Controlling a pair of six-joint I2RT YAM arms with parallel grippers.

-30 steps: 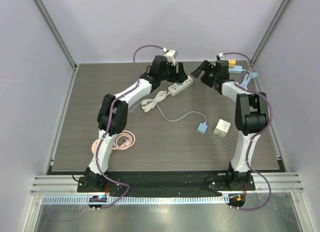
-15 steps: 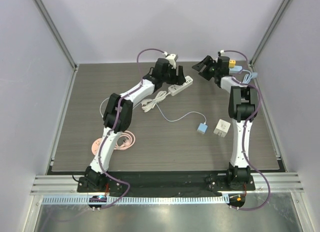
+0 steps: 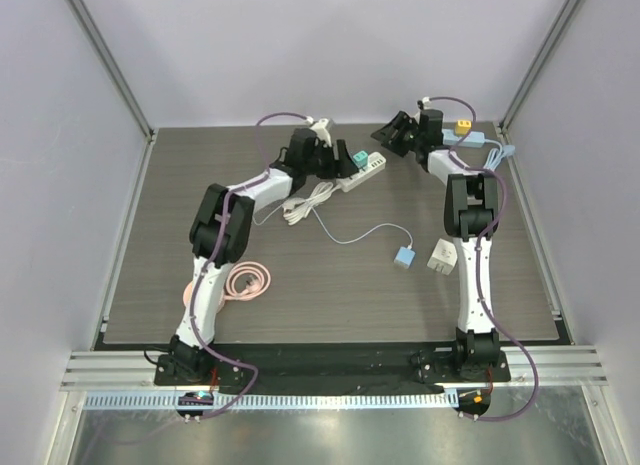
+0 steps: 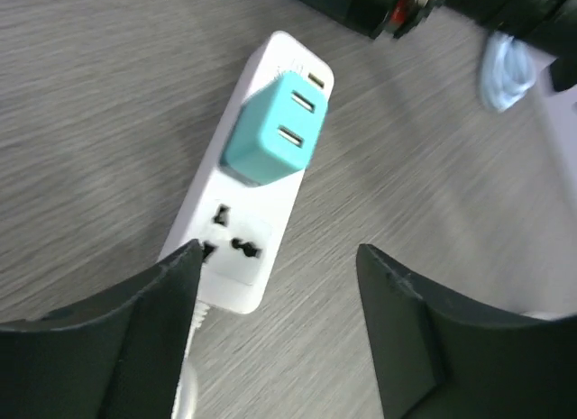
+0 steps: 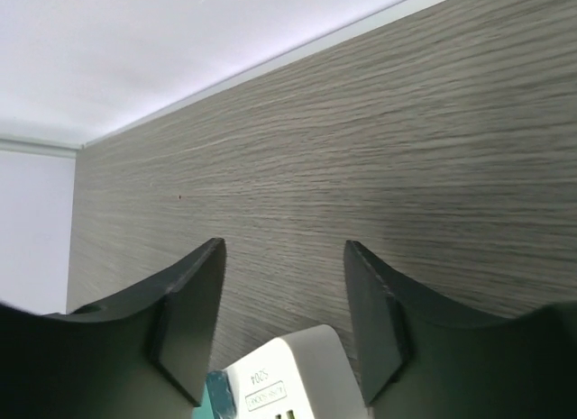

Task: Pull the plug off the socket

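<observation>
l claw (image 4: 278, 257) open, fingers wide apart over the cable end of the strip (image 4: 230, 248), gripping nothing. teal plug (image 4: 270, 135) sits plugged into the strip's other end, just ahead of that claw. r claw (image 5: 281, 257) also open, nothing betw its fingers, strip end just below it. i see both claws at the back of the table (image 3: 180, 185).

I am looking down on a dark grey wood-grain tabletop (image 3: 150, 235) boxed in by plain pale lavender walls (image 3: 330, 45) at the back and both sides. Metal posts (image 3: 108, 60) climb the rear corners, an aluminium rail (image 3: 570, 365) lines the near edge, and the light is soft and even.
</observation>
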